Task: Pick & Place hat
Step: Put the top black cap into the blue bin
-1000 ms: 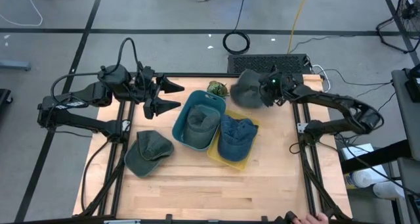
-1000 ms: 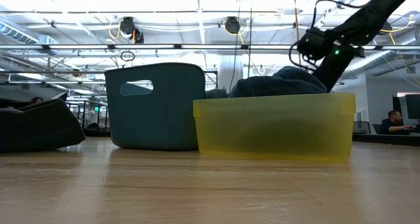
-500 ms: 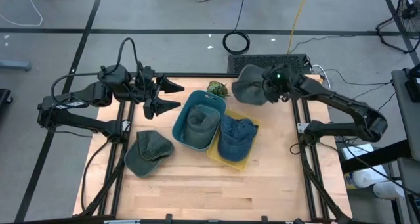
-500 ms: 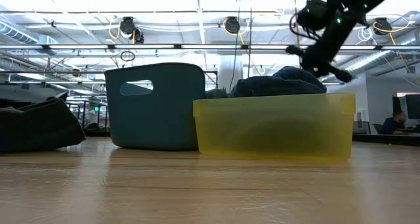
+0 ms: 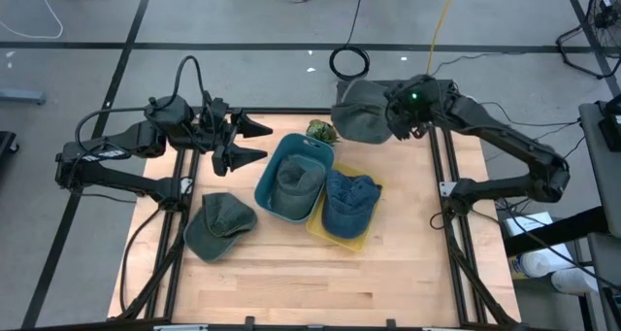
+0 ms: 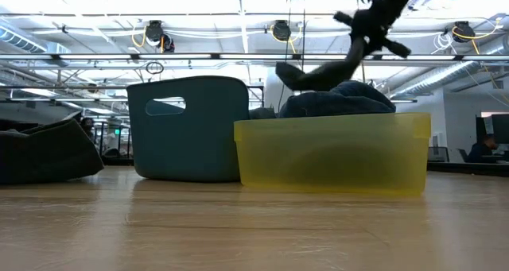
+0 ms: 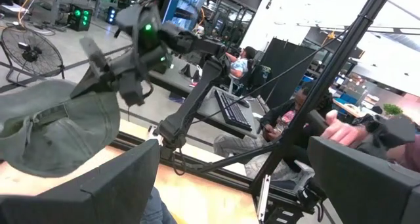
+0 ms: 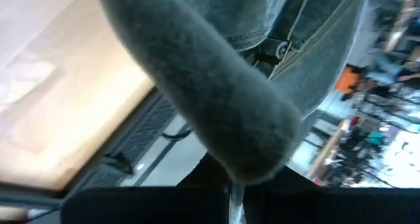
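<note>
A grey hat (image 5: 357, 120) hangs in the air over the table's far edge, with my right gripper (image 5: 398, 119) shut on it; in the low view the hat (image 6: 314, 74) hangs above the bins. Another grey hat (image 5: 294, 181) lies in the blue bin (image 5: 269, 166). A blue hat (image 5: 347, 200) lies in the yellow bin (image 5: 342, 239). A grey-green hat (image 5: 218, 224) rests flat on the table at near left. My left gripper (image 5: 254, 142) stands open and level over the far left, nothing between its fingers. My right gripper pinches a bunched fold of the hat's edge (image 8: 252, 161) between its two fingers, on the side toward its own arm. It comes slanting down from the table's right. The hat (image 7: 59, 129) hangs below and beside the fingers, lifted clear of the table.
A small green mottled object (image 5: 322, 130) lies at the far edge next to the blue bin. The two bins (image 6: 191, 128) (image 6: 334, 152) stand side by side mid-table. People sit at desks beyond the table. Bare wood lies along the near edge.
My right gripper has risen steeply and drifted slightly toward the table's far edge, staying shut. The grey hat has gone up with it, from low by the far right edge to hanging clear, higher than the bins.
</note>
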